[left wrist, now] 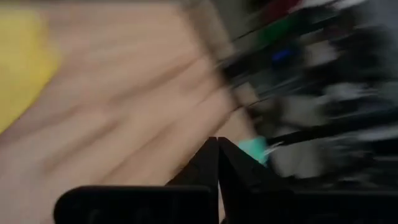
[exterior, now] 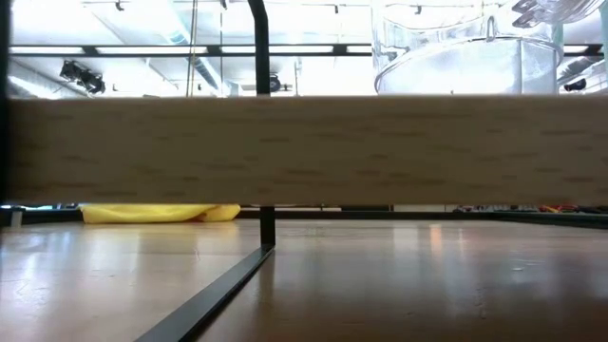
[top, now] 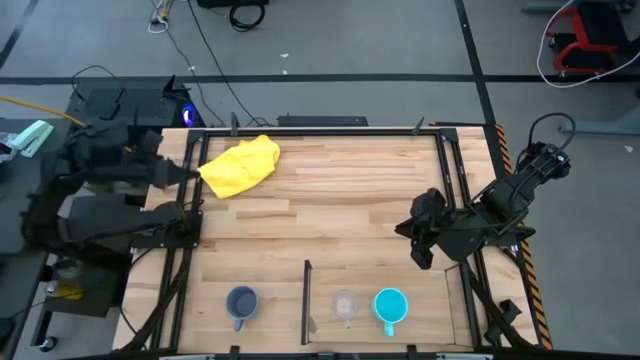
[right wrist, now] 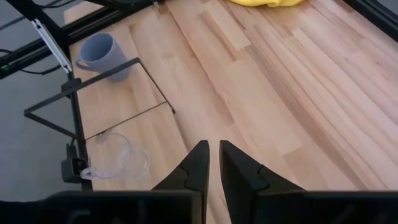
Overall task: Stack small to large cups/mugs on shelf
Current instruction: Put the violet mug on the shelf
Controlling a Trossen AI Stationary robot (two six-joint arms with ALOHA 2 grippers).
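Observation:
The grey-blue mug (top: 241,303) stands on the wooden shelf (top: 270,250) near the front edge, left of the thin dark divider (top: 306,300). The clear cup (top: 345,305) and the cyan mug (top: 390,306) stand right of the divider. My right gripper (top: 415,238) hangs slightly open and empty over the table's right part, above and behind the cyan mug. Its wrist view shows the grey-blue mug (right wrist: 99,53) and the clear cup (right wrist: 115,155). My left gripper (top: 192,172) is shut and empty at the table's left rail, next to the yellow cloth (top: 240,165).
The yellow cloth lies crumpled at the far left of the table. Black frame rails (top: 450,190) run along the table's left and right sides. In the low view a wooden plank (exterior: 304,147) spans the picture, with the cloth (exterior: 161,213) behind it.

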